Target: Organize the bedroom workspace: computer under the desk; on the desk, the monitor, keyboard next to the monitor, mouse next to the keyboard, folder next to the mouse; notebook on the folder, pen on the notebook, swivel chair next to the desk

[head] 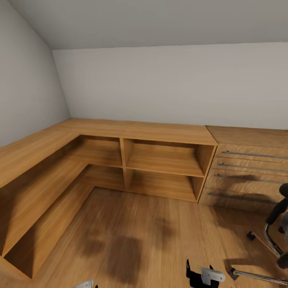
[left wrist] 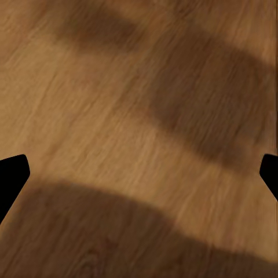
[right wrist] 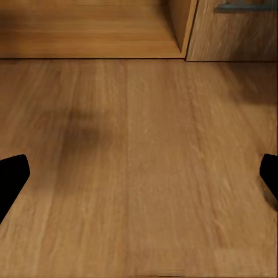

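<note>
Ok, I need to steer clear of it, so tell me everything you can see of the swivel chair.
Only a slice of the swivel chair shows at the head view's right edge: a black armrest, chrome base legs spreading over the wooden floor, and black castors resting on it. It stands just in front of the wooden chest of drawers.

Floor: wood planks, warm brown, visible grain, smooth with a soft sheen; same grain under my left wrist camera and my right. Corner shelf unit: orange-toned wood, matt, smooth. Chest of drawers: paler wood, finer grain, with brushed metal bar handles. Walls: plain matt grey-white. Swivel chair: glossy chrome base, black plastic castors. My fingertips: flat black, matt.
</note>
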Robot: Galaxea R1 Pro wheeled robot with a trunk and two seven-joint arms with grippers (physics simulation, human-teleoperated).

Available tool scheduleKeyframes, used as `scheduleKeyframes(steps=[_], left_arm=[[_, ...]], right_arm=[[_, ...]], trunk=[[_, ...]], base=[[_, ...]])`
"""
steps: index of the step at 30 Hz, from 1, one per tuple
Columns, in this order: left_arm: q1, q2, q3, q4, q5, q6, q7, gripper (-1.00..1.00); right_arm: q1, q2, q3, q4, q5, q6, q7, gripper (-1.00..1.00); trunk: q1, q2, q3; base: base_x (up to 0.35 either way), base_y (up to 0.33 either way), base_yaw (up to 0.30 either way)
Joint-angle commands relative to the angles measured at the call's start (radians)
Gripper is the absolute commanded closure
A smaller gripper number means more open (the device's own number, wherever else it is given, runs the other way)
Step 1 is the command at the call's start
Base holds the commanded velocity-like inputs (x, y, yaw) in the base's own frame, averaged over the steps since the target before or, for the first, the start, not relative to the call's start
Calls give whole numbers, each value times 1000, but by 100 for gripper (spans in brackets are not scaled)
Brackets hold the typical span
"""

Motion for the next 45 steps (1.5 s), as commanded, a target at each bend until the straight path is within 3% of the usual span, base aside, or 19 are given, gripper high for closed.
scheduleKeyframes(steps=[1, 10, 16, 22, 27, 45], left_arm=[[-1, -1, 9, -1, -9, -3, -6, -100], [-1, 8, 15, 0, -5, -4, -4, -100], [-1, 11, 15, 0, -5, -18, -6, -100], [-1, 16, 14, 16, -8, -75, -7, -100], [-1, 34, 11, 60, -11, -104, -8, -100], [-1, 43, 11, 75, -7, -113, -8, -100]], right_arm=[[-1, -2, 8, 0, -3, -1, -8, -100], [-3, -7, 3, 4, -8, -1, -8, -100], [-3, -7, 3, 5, -8, -1, -8, -100], [-3, -7, 3, 5, -8, -2, -8, -100], [-3, -7, 3, 5, -8, -2, -8, -100], [-3, -1, 9, 5, -4, -6, -6, -100]], trunk=[[4, -8, -4], [38, -71, -33], [38, -71, -33], [38, -71, -33], [38, -71, -34], [38, -71, -35]], base=[[0, 0, -252], [0, 0, -261], [0, 0, -265], [0, 0, -265], [52, 3, -244], [245, 128, -125]])
